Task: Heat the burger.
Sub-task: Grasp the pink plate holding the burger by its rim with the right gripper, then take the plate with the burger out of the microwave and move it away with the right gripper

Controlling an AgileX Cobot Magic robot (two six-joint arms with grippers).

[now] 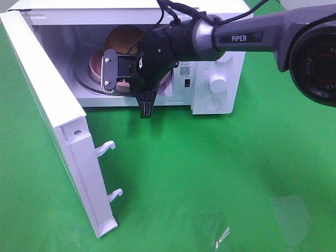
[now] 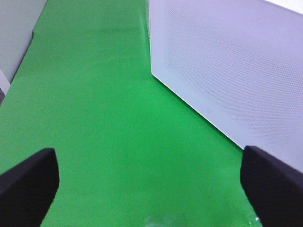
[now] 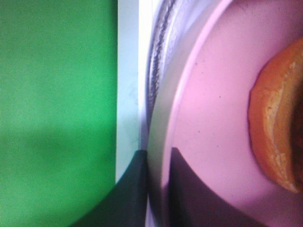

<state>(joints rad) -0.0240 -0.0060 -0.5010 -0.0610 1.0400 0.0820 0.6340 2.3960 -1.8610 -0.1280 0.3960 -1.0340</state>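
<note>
The burger (image 1: pixel 124 38) sits on a round pink plate (image 1: pixel 96 62) inside the open microwave (image 1: pixel 216 63); my right arm hides its front. Reaching into the opening, my right gripper (image 1: pixel 145 106) points down at the plate's near rim. In the right wrist view the gripper (image 3: pixel 158 189) has one finger on each side of the pink plate (image 3: pixel 213 118) rim, closed on it, with the burger's orange-brown bottom bun (image 3: pixel 272 132) further in. My left gripper (image 2: pixel 151 189) is open over green cloth, holding nothing.
The microwave door (image 1: pixel 52 115) swings out to the left, with its latch hooks (image 1: pixel 107 147) pointing into the free space; it also fills one side of the left wrist view (image 2: pixel 227 71). A glass turntable (image 3: pixel 154 71) lies under the plate. Green cloth (image 1: pixel 220 178) covers the table.
</note>
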